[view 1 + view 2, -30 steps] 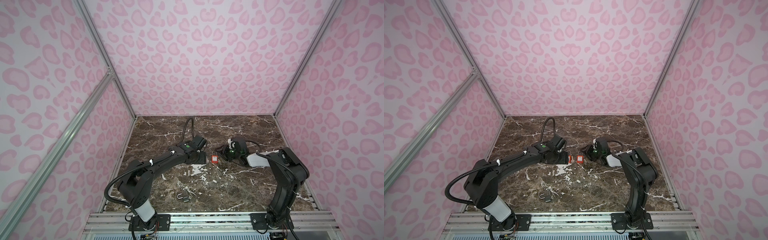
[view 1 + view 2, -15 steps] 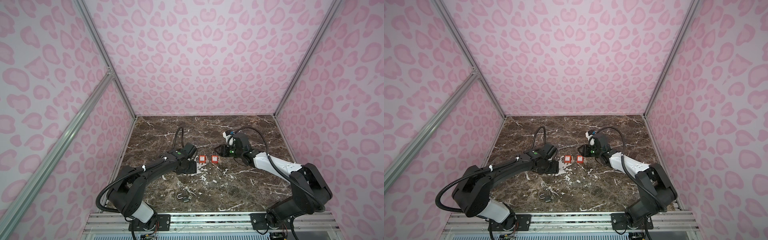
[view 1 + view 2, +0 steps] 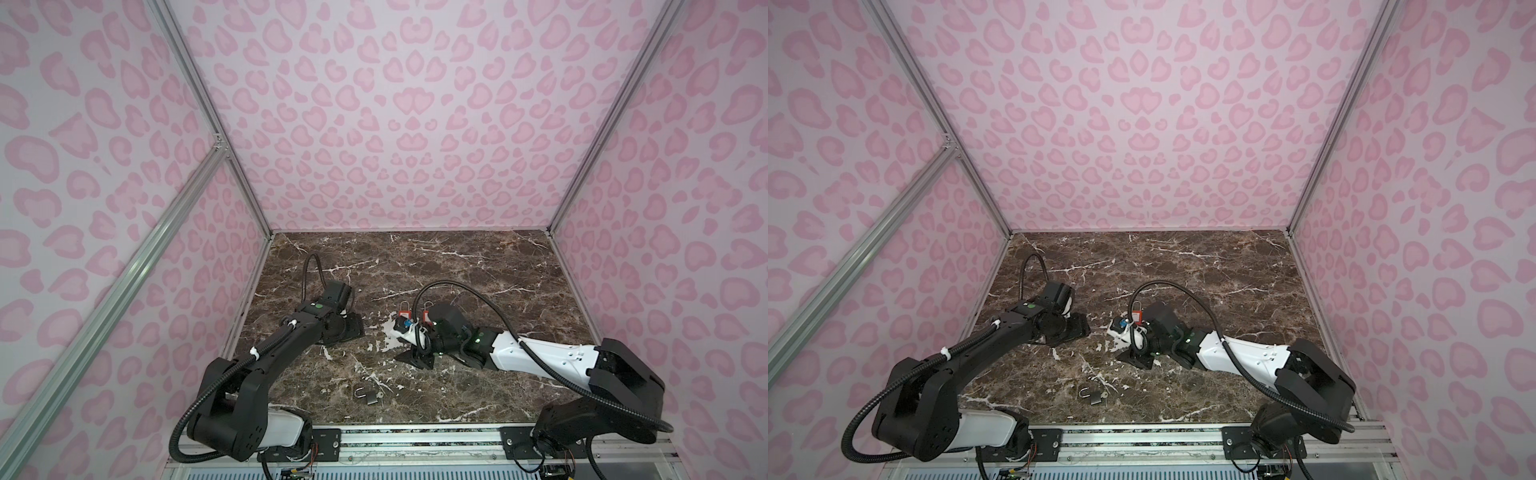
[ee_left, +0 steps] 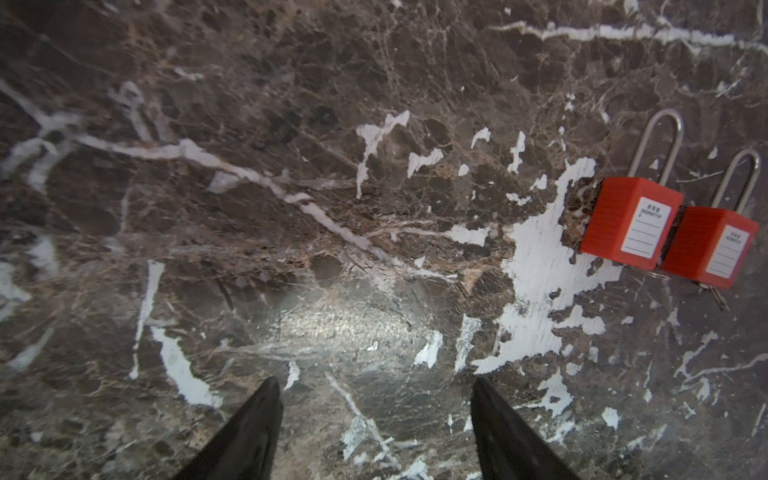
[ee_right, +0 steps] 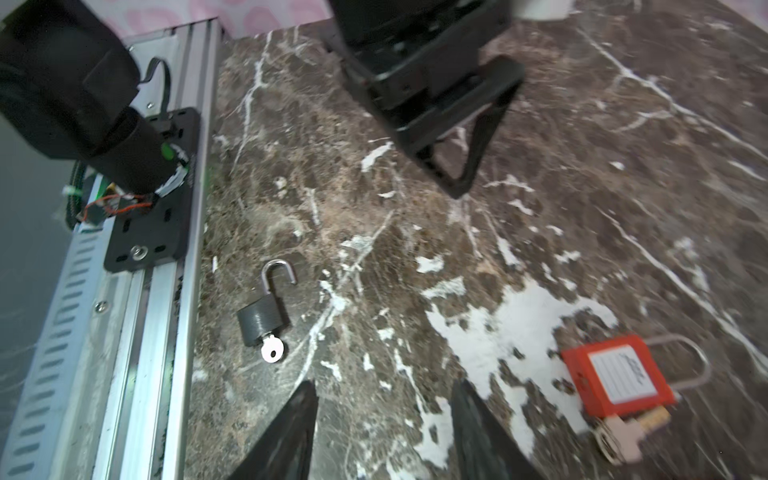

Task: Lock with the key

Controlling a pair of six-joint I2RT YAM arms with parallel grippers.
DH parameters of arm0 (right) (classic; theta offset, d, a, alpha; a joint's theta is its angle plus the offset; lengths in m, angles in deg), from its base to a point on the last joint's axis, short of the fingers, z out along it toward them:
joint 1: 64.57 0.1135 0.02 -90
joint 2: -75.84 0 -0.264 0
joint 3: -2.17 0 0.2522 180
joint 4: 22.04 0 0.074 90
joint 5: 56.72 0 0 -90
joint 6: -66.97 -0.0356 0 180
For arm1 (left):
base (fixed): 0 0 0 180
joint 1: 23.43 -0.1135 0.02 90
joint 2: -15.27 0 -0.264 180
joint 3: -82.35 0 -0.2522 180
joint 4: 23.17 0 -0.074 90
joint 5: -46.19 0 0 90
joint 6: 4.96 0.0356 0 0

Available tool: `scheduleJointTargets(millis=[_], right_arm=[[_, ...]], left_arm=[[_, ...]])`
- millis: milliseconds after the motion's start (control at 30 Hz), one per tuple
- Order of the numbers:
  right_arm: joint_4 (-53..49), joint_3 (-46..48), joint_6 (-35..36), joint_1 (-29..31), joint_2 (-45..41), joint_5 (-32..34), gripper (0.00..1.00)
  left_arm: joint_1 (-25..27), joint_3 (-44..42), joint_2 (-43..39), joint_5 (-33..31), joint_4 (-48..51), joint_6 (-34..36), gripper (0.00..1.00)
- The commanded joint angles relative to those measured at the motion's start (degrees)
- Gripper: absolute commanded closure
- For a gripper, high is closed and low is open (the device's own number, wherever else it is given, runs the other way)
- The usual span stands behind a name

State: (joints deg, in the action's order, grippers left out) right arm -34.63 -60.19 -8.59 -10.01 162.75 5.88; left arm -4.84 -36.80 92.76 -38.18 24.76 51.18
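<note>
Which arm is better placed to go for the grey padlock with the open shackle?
Right, probably: the grey padlock lies ahead of the right gripper, jaws open, while the left gripper faces bare marble, with only the red padlocks off to one side.

I see even, soft light in both top views, stretched toward the edges. Left wrist view has a glare patch on the surface (image 4: 345, 324); right wrist view is blurred.
</note>
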Motion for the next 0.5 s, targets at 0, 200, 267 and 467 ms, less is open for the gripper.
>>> scheduleJointTargets(millis=[0,200,267,467], right_arm=[[-6.9,-3.5,7.3,3.6,4.5,-0.2,0.45],[-15.5,-11.2,14.7,10.2,12.1,1.9,0.44],[-18.6,-13.7,16.9,11.8,14.5,2.0,0.45],[-24.0,-18.2,19.8,13.9,19.4,3.0,0.45]], left_arm=[[-2.9,-2.3,-2.6,4.1,-1.8,0.5,0.26],[-7.5,-5.8,-5.1,6.9,-3.2,0.8,0.26],[-8.5,-6.3,-5.2,8.0,-3.7,1.1,0.26],[-9.6,-6.4,-5.6,8.4,-3.2,1.8,0.26]])
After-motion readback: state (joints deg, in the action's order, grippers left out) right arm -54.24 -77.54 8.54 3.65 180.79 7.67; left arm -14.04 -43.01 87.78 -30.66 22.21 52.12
